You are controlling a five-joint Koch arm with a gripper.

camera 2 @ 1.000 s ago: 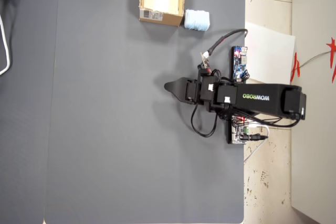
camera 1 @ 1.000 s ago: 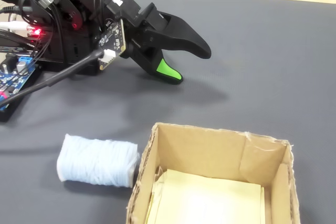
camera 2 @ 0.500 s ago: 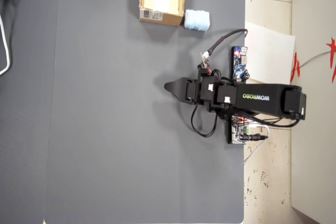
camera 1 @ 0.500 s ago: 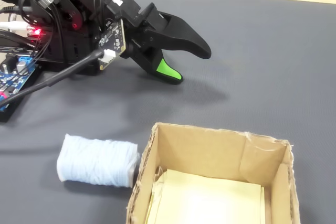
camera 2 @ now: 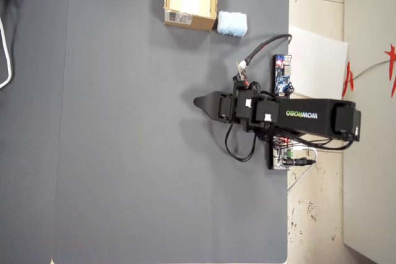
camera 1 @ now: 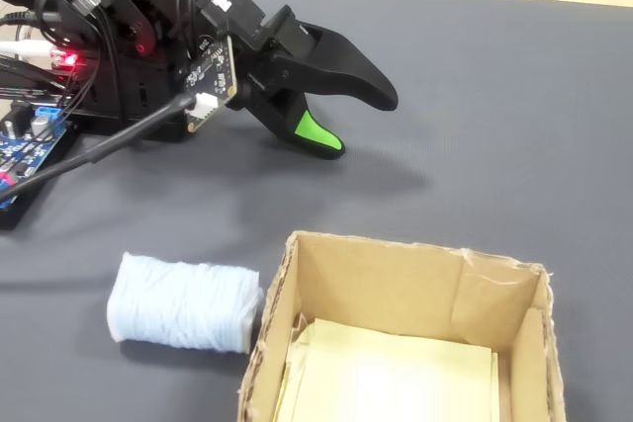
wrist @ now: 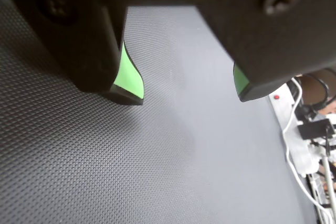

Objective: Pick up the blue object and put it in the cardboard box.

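Currently, change: none; arm and objects lie as they did a second ago, so the pick is not begun.
Gripper (camera 1: 361,127): jaws partly apart, holding nothing (green pads clear of the mat (camera 2: 154,153)).
Blue object (camera 1: 181,303): near the mat's far edge in the overhead view, touching the cardboard box (camera 1: 415,289).
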